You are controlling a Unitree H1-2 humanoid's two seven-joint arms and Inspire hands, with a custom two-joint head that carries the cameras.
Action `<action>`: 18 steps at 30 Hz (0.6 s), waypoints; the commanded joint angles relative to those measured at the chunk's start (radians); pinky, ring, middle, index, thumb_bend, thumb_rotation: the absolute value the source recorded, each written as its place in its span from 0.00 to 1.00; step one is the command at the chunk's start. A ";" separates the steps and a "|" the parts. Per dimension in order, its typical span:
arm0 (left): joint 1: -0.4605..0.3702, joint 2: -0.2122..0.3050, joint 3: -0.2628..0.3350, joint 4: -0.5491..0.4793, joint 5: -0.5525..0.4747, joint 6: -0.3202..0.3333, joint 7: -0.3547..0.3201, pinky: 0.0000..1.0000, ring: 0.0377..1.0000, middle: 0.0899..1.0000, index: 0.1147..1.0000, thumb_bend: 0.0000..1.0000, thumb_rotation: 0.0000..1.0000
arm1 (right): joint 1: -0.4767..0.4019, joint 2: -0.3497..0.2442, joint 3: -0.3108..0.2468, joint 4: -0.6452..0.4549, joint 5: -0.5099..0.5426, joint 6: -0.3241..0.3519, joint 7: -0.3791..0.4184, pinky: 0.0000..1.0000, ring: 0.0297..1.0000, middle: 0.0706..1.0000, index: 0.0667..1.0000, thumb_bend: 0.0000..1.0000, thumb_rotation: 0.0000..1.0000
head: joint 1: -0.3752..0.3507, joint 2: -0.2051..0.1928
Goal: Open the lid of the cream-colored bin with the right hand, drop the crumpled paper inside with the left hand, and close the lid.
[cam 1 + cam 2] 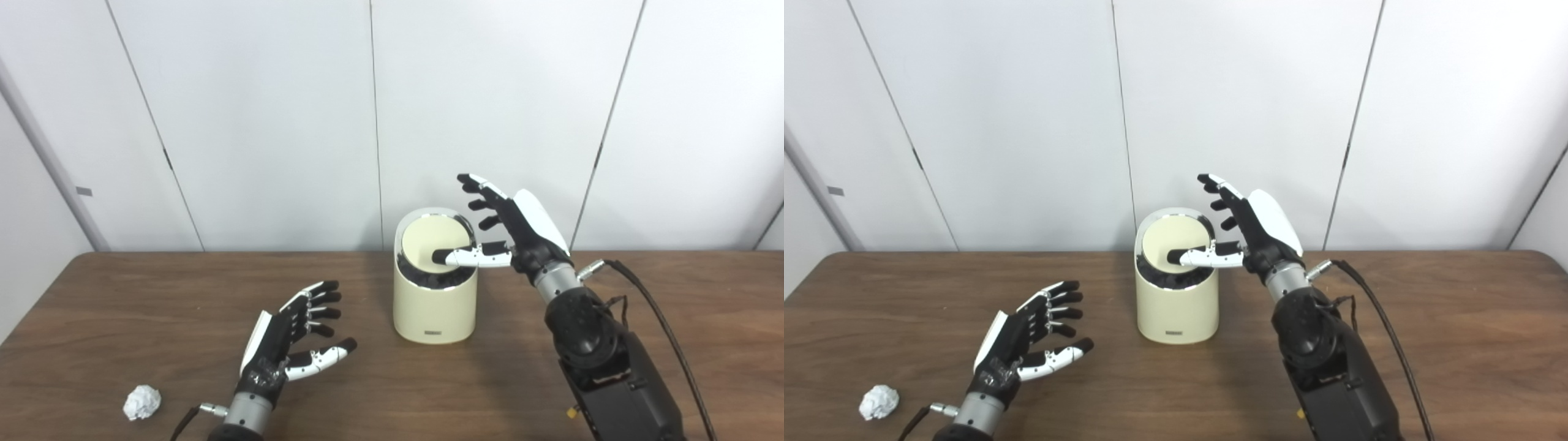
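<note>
The cream-colored bin (434,306) stands upright mid-table. Its round lid (429,240) is tilted, with a dark, shiny rim showing along its front edge. My right hand (509,229) is open beside the bin's upper right, fingers spread upward, and its thumb lies on the lid. The crumpled paper (142,402) is a small white ball near the table's front left edge. My left hand (293,340) hovers open above the table, to the right of the paper and left of the bin, holding nothing.
The brown wooden table (674,318) runs across the view, with white wall panels behind it. A black cable (658,318) trails from my right wrist along the forearm.
</note>
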 commanded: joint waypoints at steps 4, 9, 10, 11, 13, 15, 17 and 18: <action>-0.022 0.004 0.003 -0.048 -0.006 -0.016 -0.002 0.61 0.72 0.78 0.81 0.62 0.00 | -0.065 0.021 0.001 0.003 -0.010 -0.010 -0.030 0.65 0.81 0.88 0.88 0.74 0.32 | -0.001 0.003; -0.017 0.003 0.002 -0.051 -0.003 -0.019 0.000 0.60 0.71 0.78 0.81 0.62 0.00 | -0.072 0.025 -0.002 0.043 -0.008 -0.022 -0.044 0.67 0.82 0.88 0.87 0.76 0.29 | 0.000 0.005; -0.016 0.003 0.002 -0.052 -0.002 -0.019 0.000 0.60 0.71 0.78 0.81 0.63 0.00 | -0.072 0.025 -0.001 0.045 -0.009 -0.020 -0.045 0.66 0.81 0.88 0.87 0.76 0.28 | 0.000 0.005; -0.015 0.002 0.002 -0.053 -0.003 -0.019 0.001 0.60 0.71 0.78 0.81 0.63 0.00 | -0.072 0.024 -0.001 0.049 -0.008 -0.021 -0.046 0.66 0.81 0.88 0.87 0.76 0.28 | 0.000 0.005; -0.013 0.002 0.002 -0.056 -0.006 -0.018 -0.001 0.60 0.71 0.78 0.81 0.63 0.00 | -0.074 0.023 0.001 0.059 -0.010 -0.023 -0.051 0.66 0.81 0.88 0.87 0.76 0.28 | 0.000 0.005; -0.012 0.001 0.003 -0.059 -0.009 -0.015 -0.002 0.60 0.71 0.78 0.81 0.63 0.00 | -0.077 0.021 0.003 0.070 -0.012 -0.024 -0.056 0.66 0.81 0.87 0.87 0.76 0.27 | 0.000 0.005; -0.010 0.000 0.003 -0.064 -0.005 -0.007 0.000 0.60 0.72 0.78 0.81 0.63 0.00 | -0.080 0.018 0.006 0.081 -0.015 -0.026 -0.060 0.66 0.81 0.87 0.86 0.76 0.28 | 0.000 0.005; -0.010 0.000 0.002 -0.065 -0.004 -0.008 0.000 0.60 0.71 0.78 0.81 0.63 0.00 | -0.082 0.017 0.007 0.087 -0.016 -0.023 -0.060 0.66 0.81 0.87 0.86 0.76 0.28 | 0.000 0.005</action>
